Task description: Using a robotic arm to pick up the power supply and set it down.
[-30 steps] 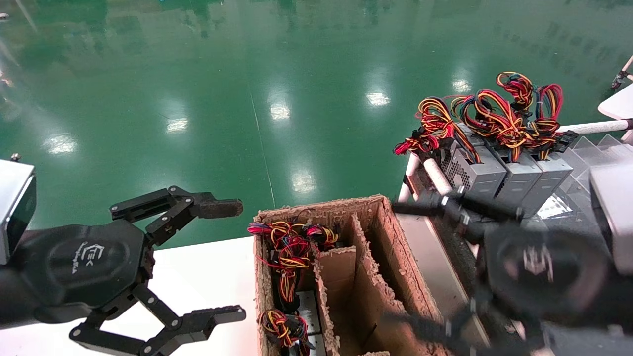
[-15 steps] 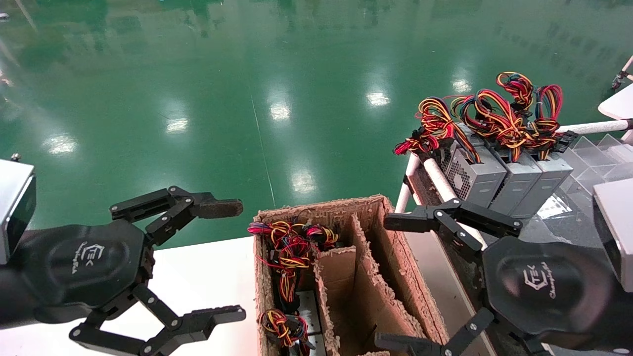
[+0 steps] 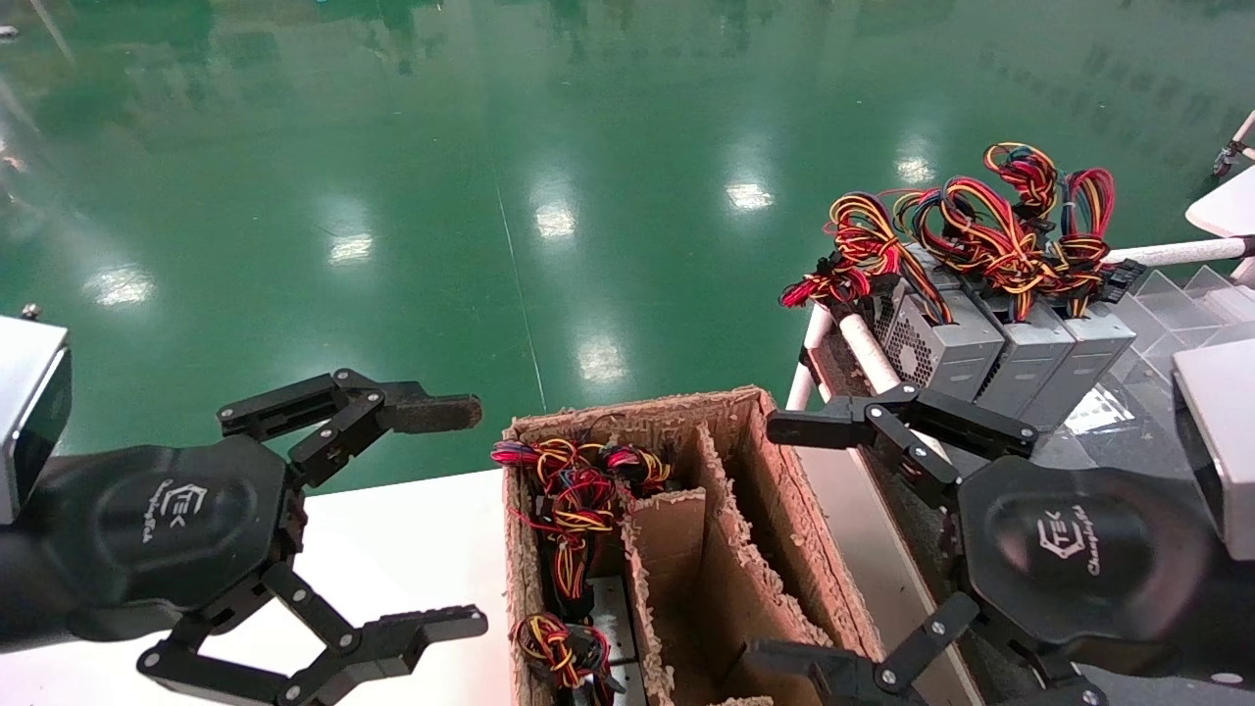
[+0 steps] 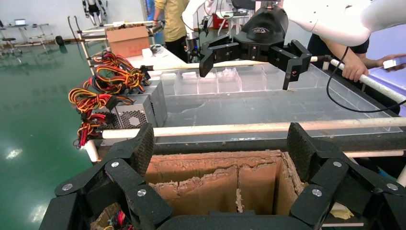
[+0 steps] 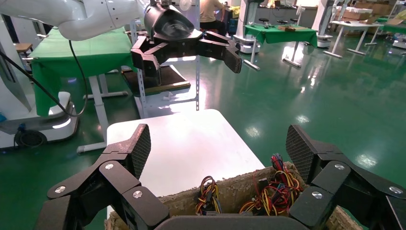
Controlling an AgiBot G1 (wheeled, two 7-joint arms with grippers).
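The power supply's mostly red wire bundle (image 3: 574, 490) sticks up from the left compartment of the torn cardboard box (image 3: 755, 461); its grey body is almost wholly hidden. In the right wrist view the same bundle (image 5: 287, 191) lies just below my fingers. My right gripper (image 3: 775, 544), on the white robotic arm (image 4: 335, 19), hangs open over the box's right side, holding nothing (image 5: 220, 148). My left gripper (image 3: 461, 517) stands open beside the box over the white table, with nothing in it (image 4: 220, 143).
Three grey power supplies (image 3: 990, 353) with yellow-red wire bundles stand side by side on the rack at the right, behind a white rail (image 3: 868, 348). A second wire bundle (image 3: 559, 642) sits nearer in the box. Cardboard dividers (image 3: 730, 549) split the box. White table (image 3: 392, 549) at left.
The right gripper was blurred in motion a second ago; it has since settled over the box's right side, shifting slightly on the level. The left gripper has not moved.
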